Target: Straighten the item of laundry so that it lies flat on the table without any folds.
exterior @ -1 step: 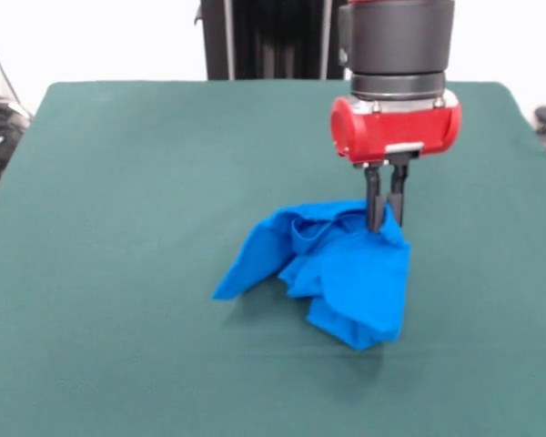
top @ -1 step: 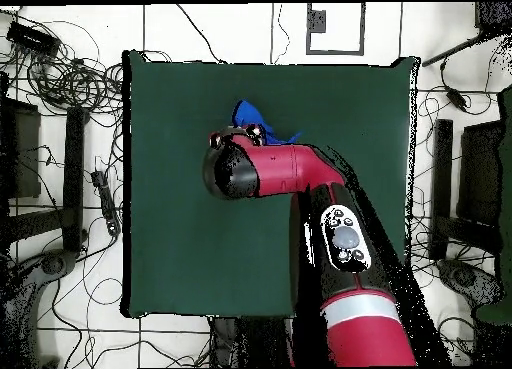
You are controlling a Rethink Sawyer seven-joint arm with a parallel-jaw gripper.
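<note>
1 claw [exterior @ -1 step: 385, 221] pinched shut on the crumpled blue T-shirt [exterior @ -1 step: 332, 271] near the middle of the green counter [exterior @ -1 step: 118, 228].

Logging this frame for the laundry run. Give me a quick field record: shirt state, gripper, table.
item: blue T-shirt, crumpled in a heap, not flat
location: on the green table, right of centre in the front view
print: not visible, only plain blue folds show
gripper: fingers close together, pinching the top of the heap at its far right edge
overhead view: arm covers most of the shirt, a blue corner shows
task status: not yet flattened
</note>
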